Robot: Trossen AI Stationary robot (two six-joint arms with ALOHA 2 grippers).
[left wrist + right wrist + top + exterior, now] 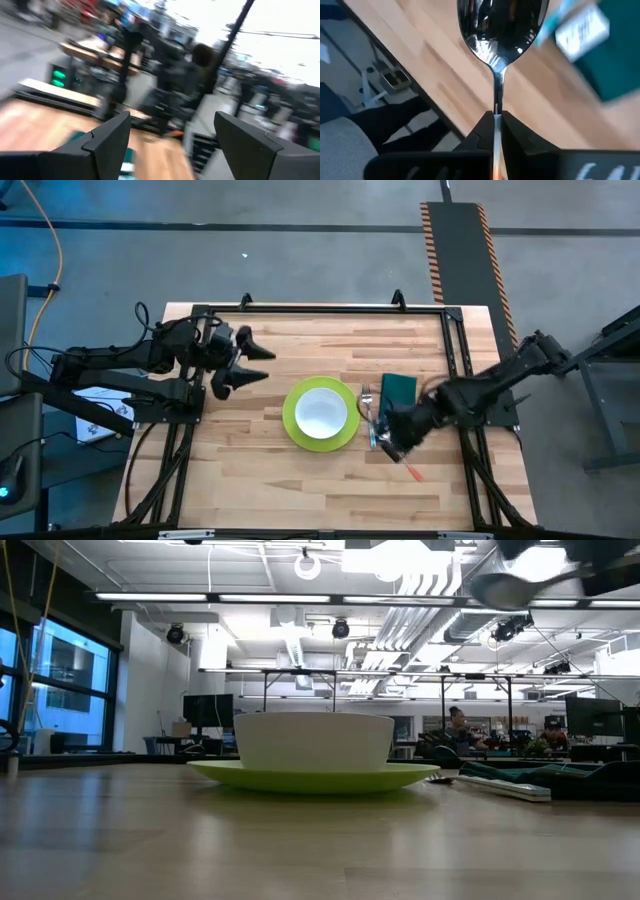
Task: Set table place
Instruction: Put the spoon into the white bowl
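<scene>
Mid-surface, the white bowl (321, 411) sits on the lime-green plate (297, 430) beside napkin (398, 390) and fork (366, 402); the right claw (389, 442), clamped on the spoon (497, 35), must place it, while the left claw (250, 363) waits wide open.

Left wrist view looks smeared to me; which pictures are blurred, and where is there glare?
Left wrist view: strong motion blur, only the open fingers stay crisp. Right wrist view: spoon sharp with bright reflections, napkin blurred. Low view: bowl clear, ceiling lights glare. High view: evenly lit and sharp.
</scene>
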